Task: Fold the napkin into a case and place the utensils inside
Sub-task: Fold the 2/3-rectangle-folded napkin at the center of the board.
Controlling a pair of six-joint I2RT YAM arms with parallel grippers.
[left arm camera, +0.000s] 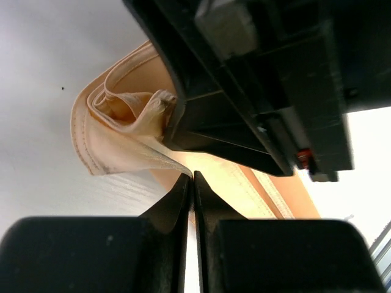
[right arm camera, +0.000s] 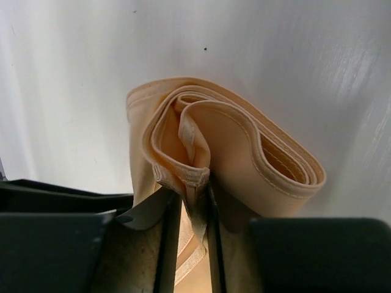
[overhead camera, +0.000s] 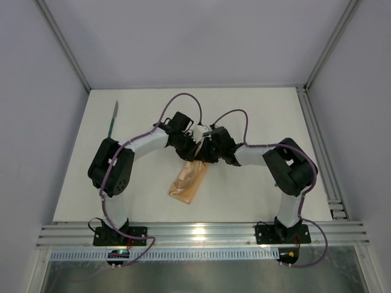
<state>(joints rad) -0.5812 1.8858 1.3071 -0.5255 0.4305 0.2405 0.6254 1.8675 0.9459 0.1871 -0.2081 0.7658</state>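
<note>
A white table [overhead camera: 263, 110] fills the middle of the top view; the right wrist view shows a tiny dark speck [right arm camera: 204, 48] on it. Pale grey walls [overhead camera: 195, 36] stand at 9, 12 and 3 o'clock, with slanted aluminium posts [overhead camera: 61, 43] toward 11 and 1. A ribbed aluminium rail [overhead camera: 201, 233] crosses at 6 o'clock, a slotted white strip [overhead camera: 214, 252] just below it. Another rail [overhead camera: 321, 146] lines the 3 o'clock edge.

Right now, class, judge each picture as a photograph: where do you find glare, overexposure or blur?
Top external: even light, one glare spot on the ribbed aluminium rail. Left wrist: background right of the peach-orange cloth napkin blown out white; the black left gripper close and soft. Right wrist: napkin folds sharp, bright streaks on the white table.
</note>
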